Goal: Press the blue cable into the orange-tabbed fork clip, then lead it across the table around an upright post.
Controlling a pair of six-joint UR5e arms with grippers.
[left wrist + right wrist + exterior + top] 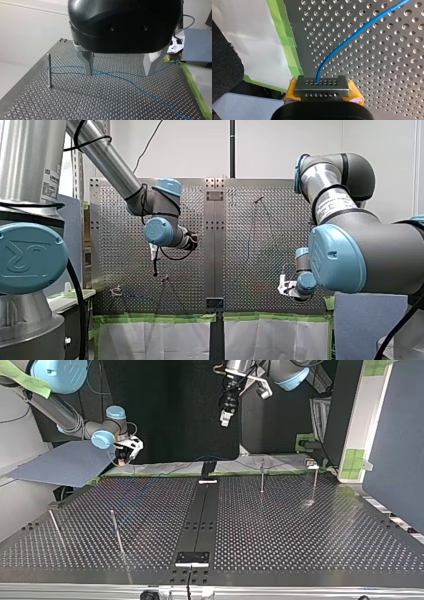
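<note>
Your right gripper (322, 87) is clamped on the blue cable (352, 37) at the taped edge of the perforated table (387, 75). The cable comes straight out between the yellow pads (290, 92) and the drilled metal finger faces, then arcs away over the holes.

Your left gripper (119, 74) hangs above the plate with its jaws wide apart and nothing between them. Its smooth grey metal fingers (88, 63) straddle the cable below.

In the left wrist view, two blue strands run out from a slim upright post (49, 71), so the cable looks turned around it. I can't pick out the orange-tabbed fork clip with any certainty, so I can't say whether the pressing-in is done.

My read is that you're in the routing part, with the right side anchoring one end. Next you need the left gripper lowered squarely over one strand and closed gently. The cable is thin, round and limp, lying in loose waves, and it will likely slide on that hard, shiny plate. Crinkled green tape (287, 47) borders the edge, so keep clear of it.
</note>
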